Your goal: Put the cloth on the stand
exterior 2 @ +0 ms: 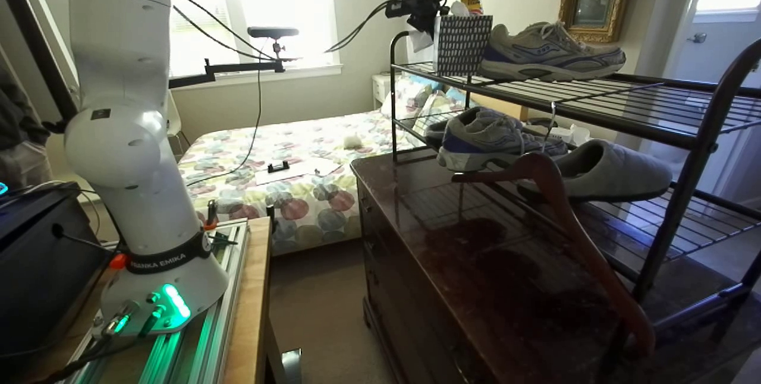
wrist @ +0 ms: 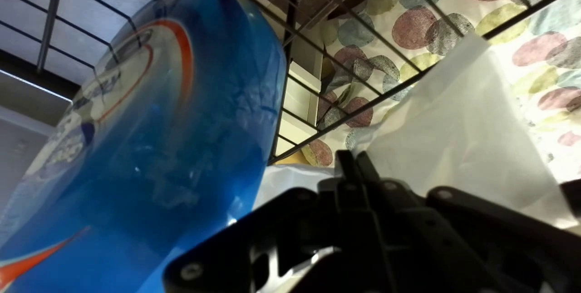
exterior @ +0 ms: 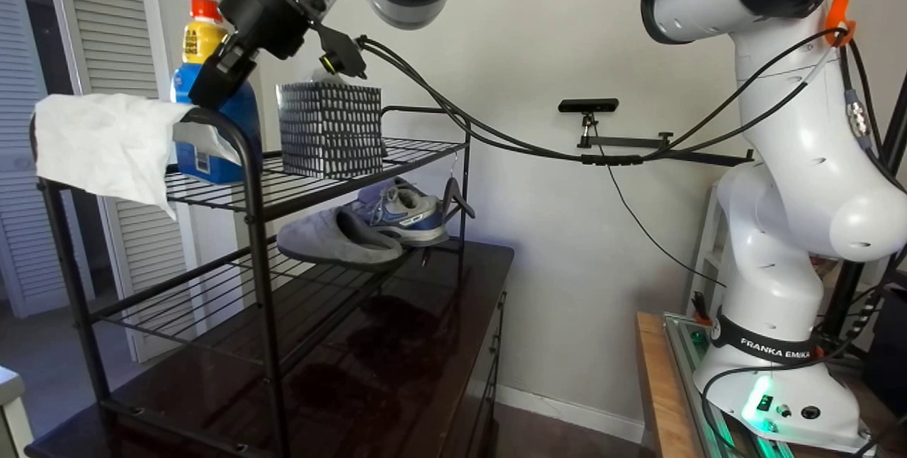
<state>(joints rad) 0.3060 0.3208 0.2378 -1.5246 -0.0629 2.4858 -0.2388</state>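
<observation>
A thin white cloth [exterior: 106,142] lies draped over the raised end bar of the black wire stand [exterior: 262,288]. One part hangs outside the bar and a smaller corner hangs inside. Part of the cloth [exterior 2: 421,41] shows below the gripper in an exterior view. My gripper [exterior: 204,98] points down at the bar, at the cloth's edge. In the wrist view the fingers [wrist: 353,154] are closed together with the cloth [wrist: 454,139] on both sides of them, and they appear to pinch it. The exact pinch point is hidden by the fingers.
A blue spray bottle [exterior: 212,167] stands on the top shelf right beside the gripper. It fills the left of the wrist view [wrist: 204,125]. A patterned tissue box [exterior: 329,132] and a shoe [exterior 2: 553,54] share that shelf. A wooden hanger [exterior 2: 571,217] hangs from the stand.
</observation>
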